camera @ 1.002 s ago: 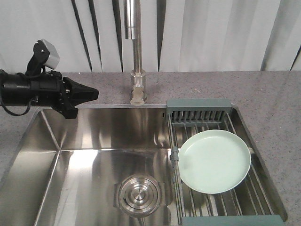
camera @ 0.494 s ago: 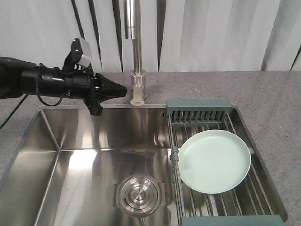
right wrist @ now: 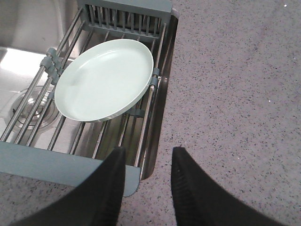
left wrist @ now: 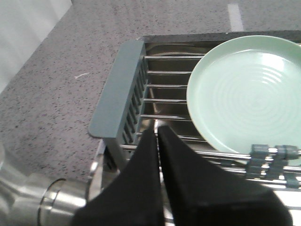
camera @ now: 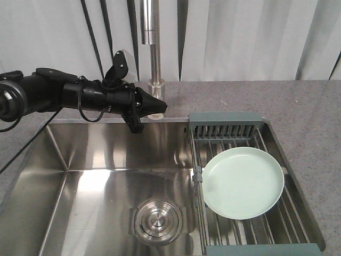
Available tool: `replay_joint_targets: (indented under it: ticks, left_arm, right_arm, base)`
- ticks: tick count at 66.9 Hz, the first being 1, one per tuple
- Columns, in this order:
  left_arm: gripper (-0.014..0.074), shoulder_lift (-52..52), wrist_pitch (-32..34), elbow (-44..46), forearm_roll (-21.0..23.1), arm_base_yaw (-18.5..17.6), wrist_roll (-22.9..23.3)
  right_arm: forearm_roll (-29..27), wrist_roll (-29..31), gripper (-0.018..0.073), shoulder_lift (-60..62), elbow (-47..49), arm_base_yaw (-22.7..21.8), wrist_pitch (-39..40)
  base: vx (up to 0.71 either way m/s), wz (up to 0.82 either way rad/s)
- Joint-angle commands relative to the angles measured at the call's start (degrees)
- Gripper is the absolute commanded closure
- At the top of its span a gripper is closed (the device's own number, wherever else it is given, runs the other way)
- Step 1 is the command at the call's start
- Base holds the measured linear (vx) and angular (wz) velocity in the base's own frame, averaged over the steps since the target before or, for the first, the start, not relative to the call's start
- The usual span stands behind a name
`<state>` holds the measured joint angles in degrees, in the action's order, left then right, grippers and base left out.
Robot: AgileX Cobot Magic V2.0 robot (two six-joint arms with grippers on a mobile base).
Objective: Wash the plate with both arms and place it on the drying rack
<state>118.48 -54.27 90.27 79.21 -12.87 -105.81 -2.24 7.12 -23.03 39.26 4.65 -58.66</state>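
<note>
I see the plate [camera: 244, 183] flat on the rack [camera: 250, 205]; left gripper [left wrist: 158, 134] closed, right gripper [right wrist: 146, 162] apart, both empty.

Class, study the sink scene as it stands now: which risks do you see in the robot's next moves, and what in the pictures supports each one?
1. The left tool, jaws shut, sits right beside the faucet base; swinging further toward the plate could knock it.
2. The plate lies flat on the drying rack bars, its glossy low rim offering little grip, so it may slip.
3. The right tool, open, hovers over the counter edge; reaching in may catch the rack's frame.
</note>
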Motion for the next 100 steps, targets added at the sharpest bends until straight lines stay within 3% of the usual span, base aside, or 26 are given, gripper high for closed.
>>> replay_joint_targets:
  ticks: [1,30,43,50,62,69,74,87,100]
  left_arm:
    - [0.0604,-2.2,1.6,3.4,4.2,-0.2,-0.8]
    - [0.0604,-0.7,12.5,9.6,4.2,-0.1,-1.3]
    - [0.0604,-1.4,12.5,9.6,4.2,-0.1,-1.5]
    - [0.0604,-3.2,12.9,9.6,4.2,-0.1,-4.2]
    - [0.0604,-6.3,11.3,9.5,4.2,-0.1,-1.7]
    - [0.0604,-8.9,11.4,9.5,2.5,-0.1,4.9]
    - [0.0604,-10.9,12.2,9.5,-1.7,0.1,12.4]
    - [0.0603,-16.3,15.1,9.5,-19.7,0.1,33.9]
    - [0.0603,-21.1,15.1,9.5,-41.4,0.1,57.3]
  right_arm:
    - [0.3,0.2,0.032,-0.4,1.5,-0.2,3.5]
    - [0.3,0.2,0.032,-0.4,1.5,-0.2,3.5]
    - [0.3,0.2,0.032,-0.4,1.5,-0.2,3.5]
    - [0.3,0.2,0.032,-0.4,1.5,-0.2,3.5]
    - [0.3,0.2,0.032,-0.4,1.5,-0.2,3.5]
    - [0.3,0.2,0.032,-0.4,1.5,-0.2,3.5]
    - [0.3,0.2,0.032,-0.4,1.5,-0.2,3.5]
    - [0.3,0.2,0.032,-0.4,1.5,-0.2,3.5]
    - [0.3,0.2,0.032,-0.4,1.5,-0.2,3.5]
  base:
    - [0.0,0.0]
    - [0.0,0.0]
    - [0.0,0.0]
    - [0.0,0.0]
    - [0.0,0.0]
    - [0.0,0.0]
    - [0.0,0.0]
    - [0.0,0.0]
    - [0.0,0.0]
